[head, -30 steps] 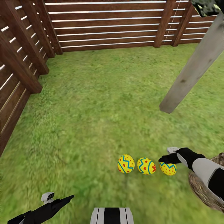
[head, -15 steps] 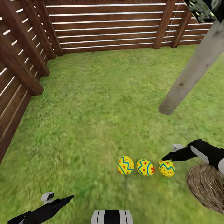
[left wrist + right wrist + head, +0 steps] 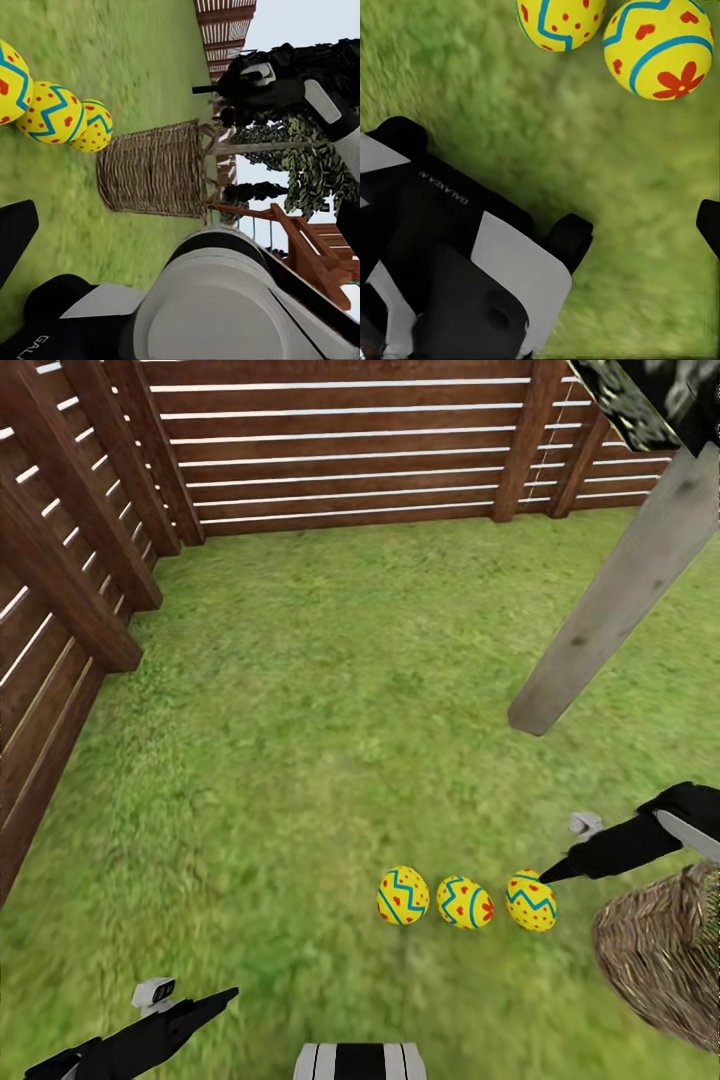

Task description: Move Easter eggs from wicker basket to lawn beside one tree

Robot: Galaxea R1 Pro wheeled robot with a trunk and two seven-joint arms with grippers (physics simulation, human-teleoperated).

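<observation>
The left gripper (image 3: 222,994) hangs low over the lawn (image 3: 300,740), well left of the eggs, its fingers spread wide open, holding nothing; the three Easter eggs (image 3: 465,901) lie in a row on the grass, short of the pale trunk of the tree (image 3: 610,605); the right gripper (image 3: 547,876) hovers at the rightmost egg (image 3: 532,900), whether touching I cannot tell, nor how wide its jaws stand; the wicker basket (image 3: 660,960) sits just right of that egg.
</observation>
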